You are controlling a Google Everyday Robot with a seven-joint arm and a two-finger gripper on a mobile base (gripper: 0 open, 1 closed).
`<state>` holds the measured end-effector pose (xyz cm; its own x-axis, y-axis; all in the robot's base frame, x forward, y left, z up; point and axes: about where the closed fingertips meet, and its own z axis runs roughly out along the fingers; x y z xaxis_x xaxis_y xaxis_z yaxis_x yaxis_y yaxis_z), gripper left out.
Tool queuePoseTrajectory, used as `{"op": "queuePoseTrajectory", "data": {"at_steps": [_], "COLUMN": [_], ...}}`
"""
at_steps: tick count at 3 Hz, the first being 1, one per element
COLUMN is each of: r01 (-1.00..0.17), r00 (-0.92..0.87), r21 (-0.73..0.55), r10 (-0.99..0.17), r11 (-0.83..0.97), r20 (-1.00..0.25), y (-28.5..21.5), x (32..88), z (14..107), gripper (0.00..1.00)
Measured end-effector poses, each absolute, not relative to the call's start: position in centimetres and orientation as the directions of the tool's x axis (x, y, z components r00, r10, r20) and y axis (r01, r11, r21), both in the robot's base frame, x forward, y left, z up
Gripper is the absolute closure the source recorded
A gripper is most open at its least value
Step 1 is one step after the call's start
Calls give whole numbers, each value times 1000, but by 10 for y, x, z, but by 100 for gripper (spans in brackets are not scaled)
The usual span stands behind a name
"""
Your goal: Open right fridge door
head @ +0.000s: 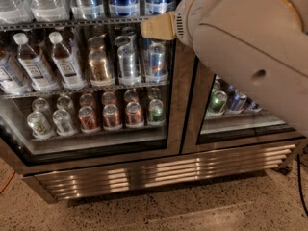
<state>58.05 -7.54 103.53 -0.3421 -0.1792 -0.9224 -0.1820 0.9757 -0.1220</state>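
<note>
The right fridge door (191,114) is a glass door in a brushed brownish steel frame on the right, and it stands shut. Tilted silver, green and blue cans (227,101) show through its lower glass. My big white arm (250,47) hides the door's upper part. My gripper (157,27) is the beige tip sticking out to the left of the arm. It is in front of the upper right corner of the left door, just left of the seam between the two doors.
The left glass door (91,81) shows white-capped bottles (62,61) and red-orange cans (111,115) on shelves. A slatted steel grille (154,172) runs along the fridge's base above a speckled floor (192,211). An orange cable (6,182) lies at the far left and a dark cable (301,182) at the far right.
</note>
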Motion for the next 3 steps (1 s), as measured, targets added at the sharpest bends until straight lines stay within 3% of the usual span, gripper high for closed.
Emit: {"op": "queuePoseTrajectory", "data": {"at_steps": [3], "r01": [-254], "r00": [-348], "r21": [-45], "r10": [-135], "r11": [966], "r20": [-928], "y": [-60], "x": [579], "z": [1035], "gripper": [0]}}
